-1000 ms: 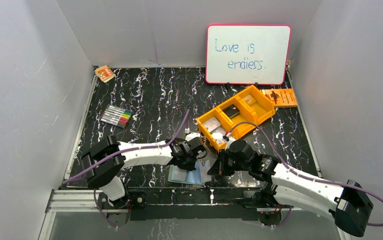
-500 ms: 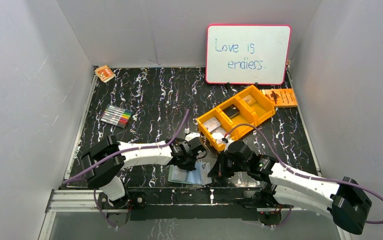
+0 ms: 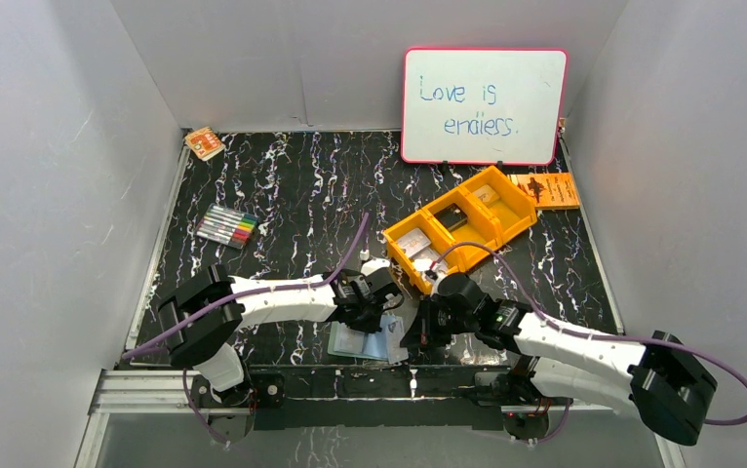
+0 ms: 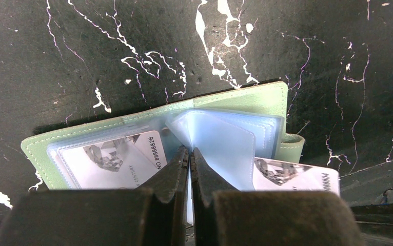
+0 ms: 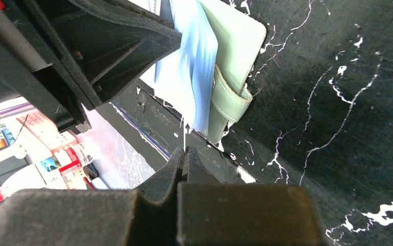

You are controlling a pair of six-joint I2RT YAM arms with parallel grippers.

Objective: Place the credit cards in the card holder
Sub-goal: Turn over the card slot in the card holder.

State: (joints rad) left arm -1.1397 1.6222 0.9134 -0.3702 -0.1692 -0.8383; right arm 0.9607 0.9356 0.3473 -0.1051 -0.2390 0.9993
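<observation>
Left gripper (image 4: 189, 154) is clamped shut on a clear sleeve of the card holder (image 4: 246, 100), its black fingers meeting at the fold. The right gripper (image 5: 184, 151) is closed too. A thin white line rises from its tips, probably a credit card (image 4: 297, 177) seen edge-on.

From above, both wrists cover most of the holder, leaving only a pale patch at the near edge of the black marble table (image 3: 301, 195). The left wrist view shows that card's right end, and its left end passes behind a bluish sleeve.

The holder lies open, sage-green cover down, with its snap tab at the right and the clear sleeves fanned up. Another card (image 4: 117, 159), with a grey picture and printed numbers, sits in the left pocket.

Further back, the orange tray (image 3: 440, 201) has three compartments. The nearest holds pale cards and the middle one a dark item. The far one's contents are hard to make out.
</observation>
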